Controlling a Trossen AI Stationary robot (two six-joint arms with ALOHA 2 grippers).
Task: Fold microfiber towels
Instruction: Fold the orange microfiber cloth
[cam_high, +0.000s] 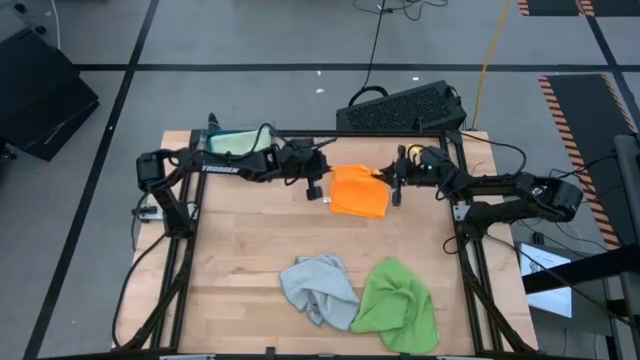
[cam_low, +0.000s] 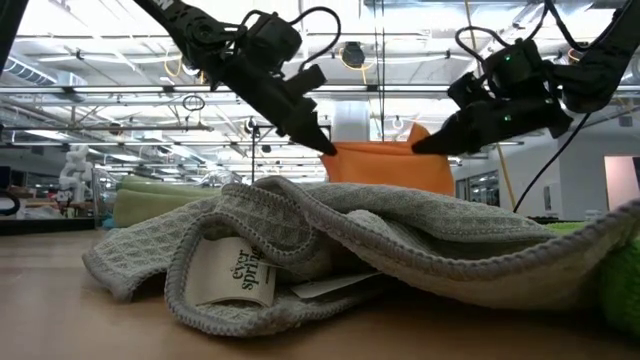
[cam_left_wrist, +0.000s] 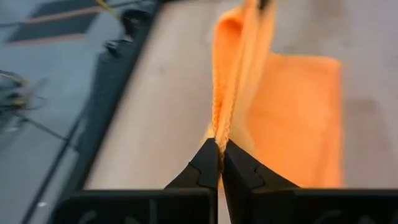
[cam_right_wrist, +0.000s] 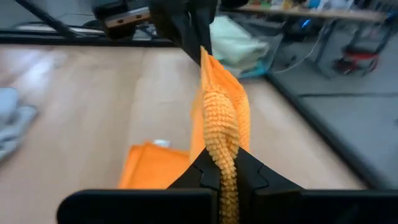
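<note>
The orange towel (cam_high: 360, 193) is at the table's far middle, its upper edge lifted between my two grippers and its lower part lying on the wood. My left gripper (cam_high: 318, 186) is shut on the towel's left end, and my right gripper (cam_high: 397, 187) is shut on its right end. In the low view the orange towel (cam_low: 392, 166) hangs between the left fingertips (cam_low: 322, 141) and the right fingertips (cam_low: 424, 146). A crumpled grey towel (cam_high: 318, 288) and a bright green towel (cam_high: 397, 305) lie near the front edge. My left gripper pinches the orange towel's raised edge (cam_left_wrist: 218, 138) at its left end between its two fingertips, slanting down from the table's left. The edge runs fairly straight from there to the other gripper, and the lower part (cam_left_wrist: 298, 118) rests on the table. My right gripper pinches the raised edge's right end (cam_right_wrist: 221, 148) between its two fingers, coming almost level from the table's right. The cloth is bunched in the jaws, several layers as it seems. Below the held edge the lower part (cam_right_wrist: 152, 165) lies on the wood.
Pale green cloths (cam_high: 236, 143) are stacked at the far left corner. A black box with a handle sits beyond the far edge. Bare wood (cam_high: 250, 235) lies between the orange towel and the crumpled towels in front. The grey towel (cam_low: 330, 240) fills the low view's foreground.
</note>
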